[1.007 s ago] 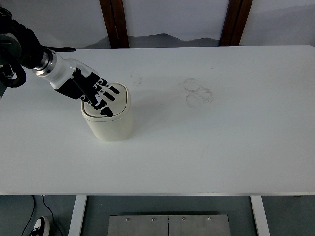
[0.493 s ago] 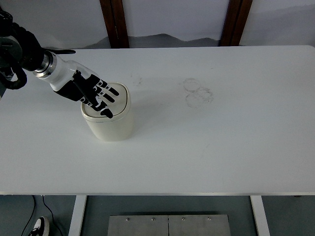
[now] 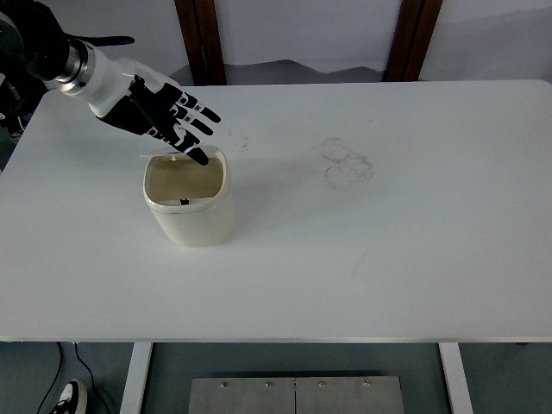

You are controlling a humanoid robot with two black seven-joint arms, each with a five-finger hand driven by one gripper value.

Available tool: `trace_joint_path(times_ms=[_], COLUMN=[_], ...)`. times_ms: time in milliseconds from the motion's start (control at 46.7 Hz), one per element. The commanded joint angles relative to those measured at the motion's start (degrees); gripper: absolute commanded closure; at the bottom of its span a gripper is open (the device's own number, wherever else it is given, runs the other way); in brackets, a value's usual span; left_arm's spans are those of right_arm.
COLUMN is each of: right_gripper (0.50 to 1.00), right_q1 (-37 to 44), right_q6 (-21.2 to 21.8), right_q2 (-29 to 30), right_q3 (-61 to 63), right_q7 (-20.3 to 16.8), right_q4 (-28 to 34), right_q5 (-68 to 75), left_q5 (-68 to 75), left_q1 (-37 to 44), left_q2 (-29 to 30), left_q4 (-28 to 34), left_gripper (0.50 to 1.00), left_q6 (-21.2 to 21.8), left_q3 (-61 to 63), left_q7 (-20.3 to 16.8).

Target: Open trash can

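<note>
A small cream trash can [image 3: 191, 216] stands on the white table [image 3: 362, 250] at the left. Its lid [image 3: 185, 156] is flipped up at the far rim, and the can's dim inside shows. My left hand [image 3: 177, 121] hovers above the can's far edge with black fingers [image 3: 200, 111] spread and nothing held. One fingertip is near the raised lid; I cannot tell whether it touches. The arm comes in from the upper left corner. My right arm is out of view.
Faint ring marks [image 3: 347, 161] stain the table's middle. Two dark wooden posts [image 3: 200, 39] stand behind the far edge. The near table edge runs along the bottom, with a metal cabinet [image 3: 296, 395] and a shoe [image 3: 69, 398] on the floor below.
The left hand rose from the lid and moved toward the table's far edge. The lid, shut before, now stands up and the can is open.
</note>
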Motion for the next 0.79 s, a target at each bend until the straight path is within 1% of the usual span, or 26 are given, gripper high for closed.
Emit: trace_joint_path(times_ms=[0, 257, 407, 621, 771], right_gripper=[0.505, 0.505, 0.505, 0.505, 0.505], right_q1=[0.00, 0.00, 0.00, 0.00, 0.00], right_q6=[-0.01, -0.01, -0.01, -0.01, -0.01], right_q2=[0.00, 0.00, 0.00, 0.00, 0.00], right_q3=[0.00, 0.00, 0.09, 0.09, 0.09], right_q7=[0.00, 0.00, 0.00, 0.00, 0.00], right_q4=[-0.01, 0.08, 0.08, 0.08, 0.08], right_q5=[0.00, 0.00, 0.00, 0.00, 0.00], left_q5=[0.01, 0.01, 0.01, -0.08, -0.08], left_q1=[-1.71, -2.94, -2.33, -1.10, 1.62], left_q2=[0.24, 2.70, 2.79, 2.43, 2.26], left_q4=[0.09, 3.77, 7.99, 15.28, 18.54], left_gripper=[0.500, 0.500, 0.500, 0.500, 0.500], left_q6=[-0.01, -0.10, -0.01, 0.52, 0.69], left_q3=[-0.25, -3.85, -6.05, -10.88, -16.94], left_q7=[-0.01, -0.01, -0.36, -5.19, -9.94])
